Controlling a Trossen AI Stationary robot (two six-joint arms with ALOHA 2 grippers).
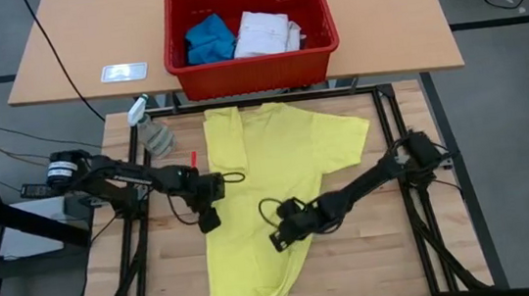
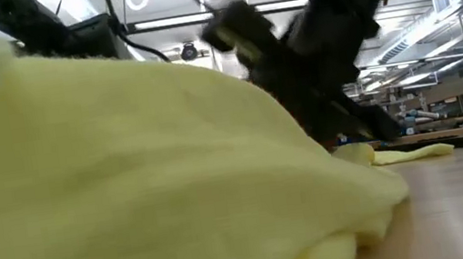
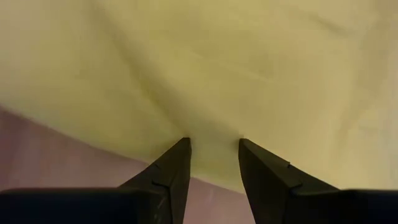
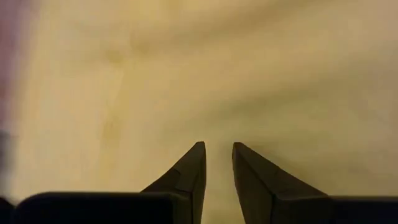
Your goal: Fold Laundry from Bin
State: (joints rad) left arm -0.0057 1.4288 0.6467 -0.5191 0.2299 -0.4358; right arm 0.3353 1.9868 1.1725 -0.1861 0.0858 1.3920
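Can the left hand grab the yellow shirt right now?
Probably yes. The left hand sits at the edge of the yellow shirt, fingers apart with cloth just ahead, and nothing blocks it.

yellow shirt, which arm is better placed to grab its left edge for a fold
Left. Its hand sits right at the yellow T-shirt's left edge, fingers apart around the hem. The right hand is mid-shirt.

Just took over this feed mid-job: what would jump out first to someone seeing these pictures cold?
The bright yellow T-shirt spread over the wooden table, its bottom end hanging past the near edge. Both grippers are on it: the left gripper at its left edge, the right gripper near its middle, fingers slightly apart over the cloth. Behind, the red bin holds a blue piece and a white shirt.
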